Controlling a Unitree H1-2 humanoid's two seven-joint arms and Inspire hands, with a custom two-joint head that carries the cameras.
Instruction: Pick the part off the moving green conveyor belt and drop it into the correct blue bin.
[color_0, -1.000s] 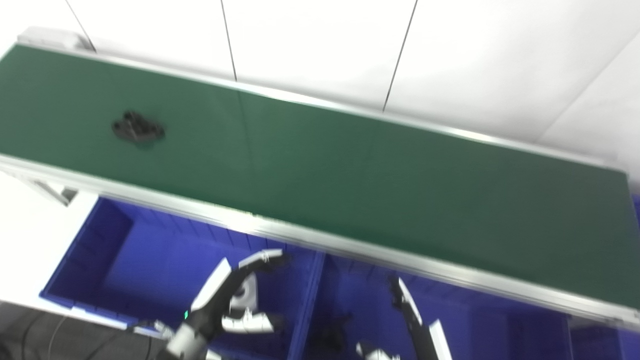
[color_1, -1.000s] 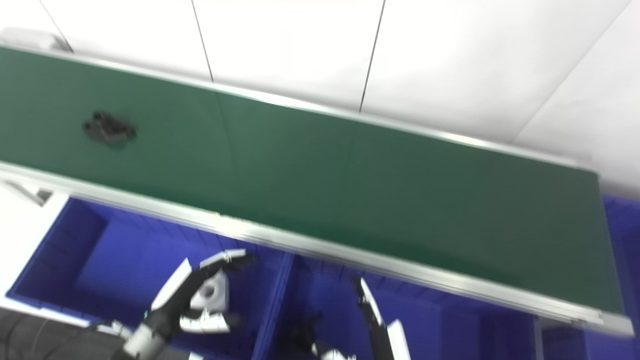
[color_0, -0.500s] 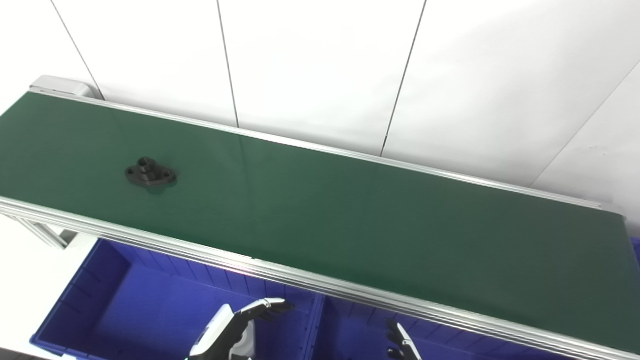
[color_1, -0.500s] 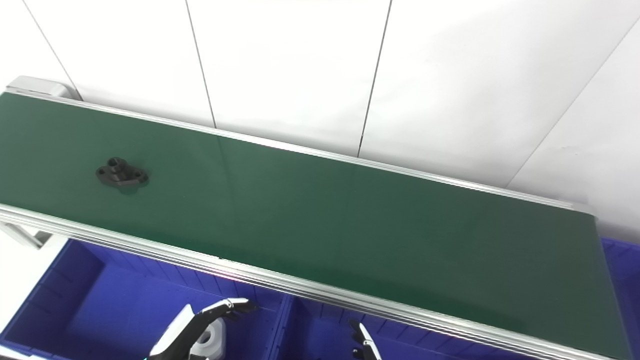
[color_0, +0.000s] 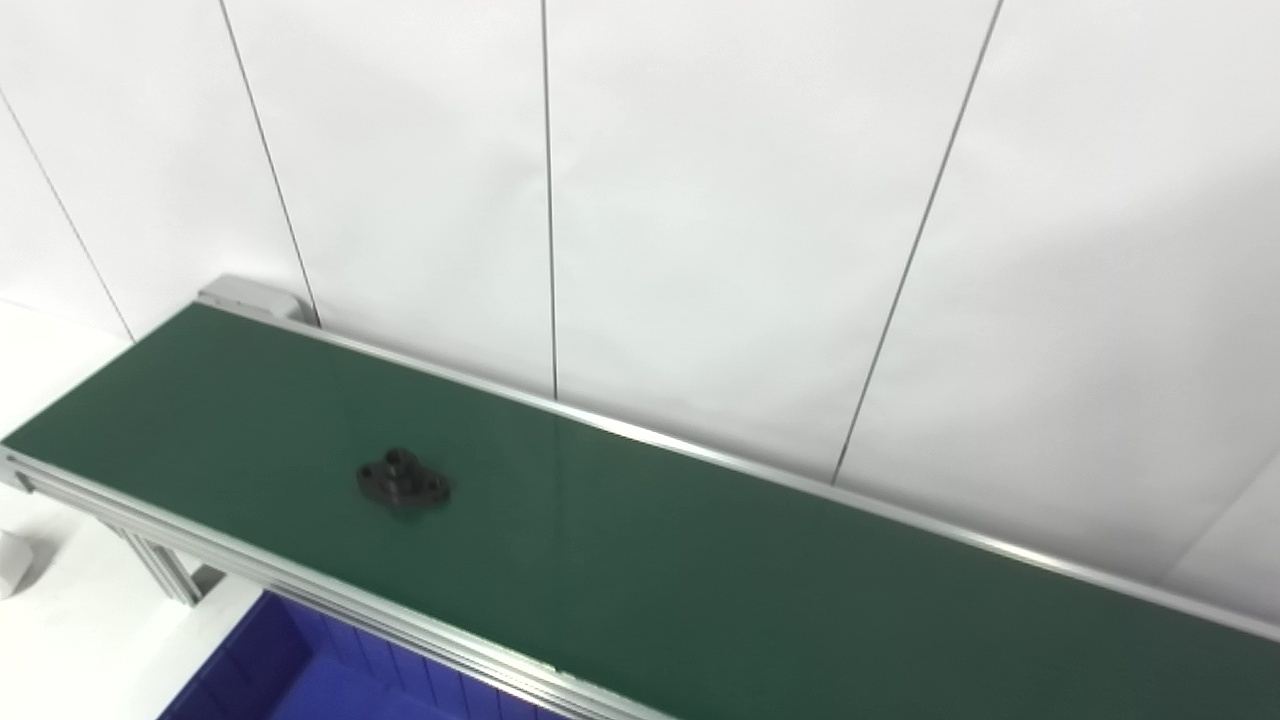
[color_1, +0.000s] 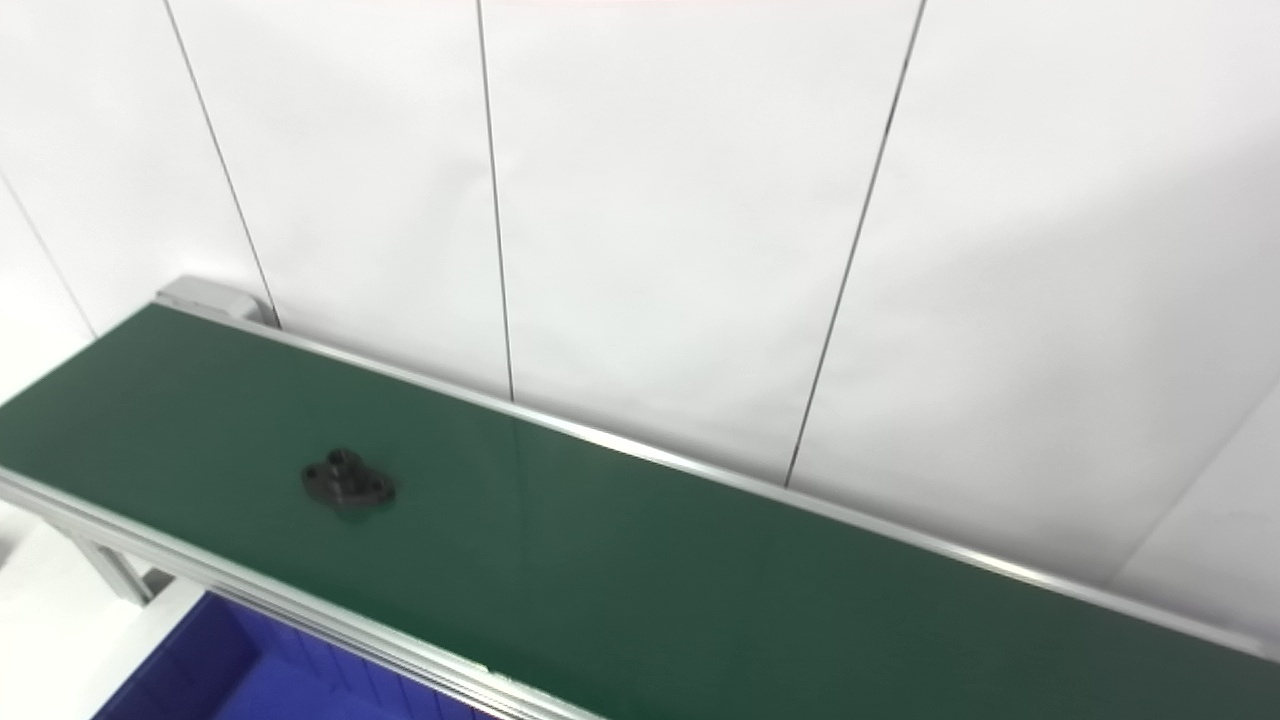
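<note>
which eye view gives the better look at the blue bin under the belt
Neither: about the same amount of the blue bin shows beneath the conveyor belt's rail in both. Each eye view shows only a corner of it.

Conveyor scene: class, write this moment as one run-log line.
part: black, on belt, left half | hands: out of view | bin: corner visible below belt | grasp: not yet
</note>
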